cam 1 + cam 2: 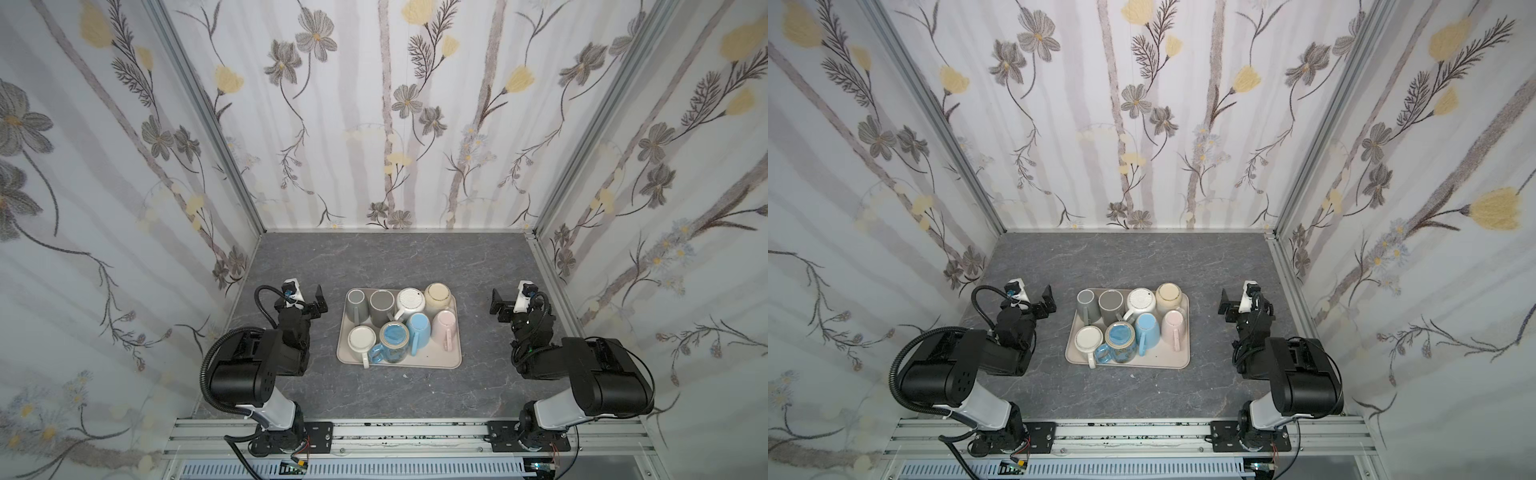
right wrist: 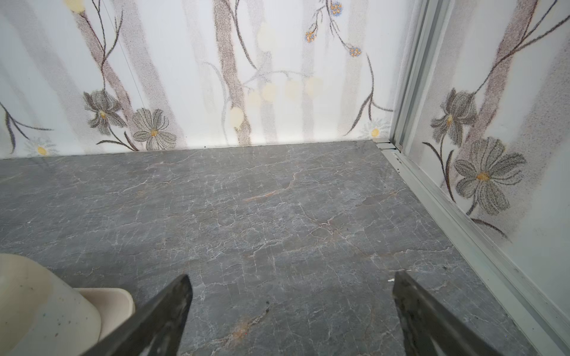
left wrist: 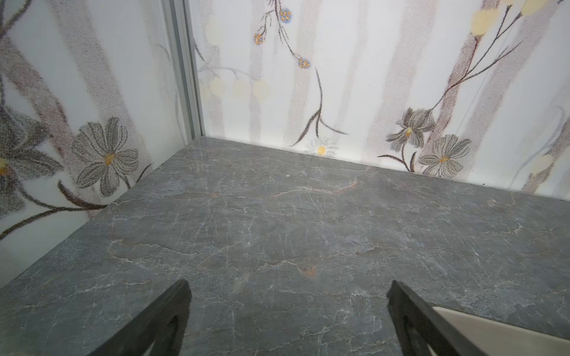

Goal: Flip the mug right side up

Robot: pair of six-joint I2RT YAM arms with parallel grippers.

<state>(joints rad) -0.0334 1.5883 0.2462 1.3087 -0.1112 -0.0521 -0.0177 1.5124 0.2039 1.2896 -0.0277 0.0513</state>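
sitting near the middle of the grey marbled table (image 1: 395,257), a beige tray (image 1: 415,362) carried eight mugs packed close together in two rows. all seemed to stand bottom up, though for the blue see-through mug (image 1: 392,338) that was hard to tell. the back row ran from a light grey mug (image 1: 356,305) through a darker grey mug (image 1: 381,306) and a white mug with a dotted base (image 1: 410,301) to a rounded cream mug (image 1: 436,295). the front row held a plain white mug (image 1: 361,338), the blue see-through mug, a light blue mug (image 1: 417,330) and a pink mug (image 1: 444,328), with the front row's handles pointing roughly toward the near edge of the tray. the left hand (image 3: 290,292) hung off the tray's left side, apart from it, its two dark fingers (image 3: 172,308) spread wide with only bare table between them; a corner of the tray showed at the edge of its wrist view. the right hand (image 2: 293,280) hung off the tray's right side, likewise spread wide and holding nothing, and its wrist view caught the cream mug and a tray corner beside one finger. neither hand touched a mug. floral walls (image 1: 395,124) enclosed the table on three sides.
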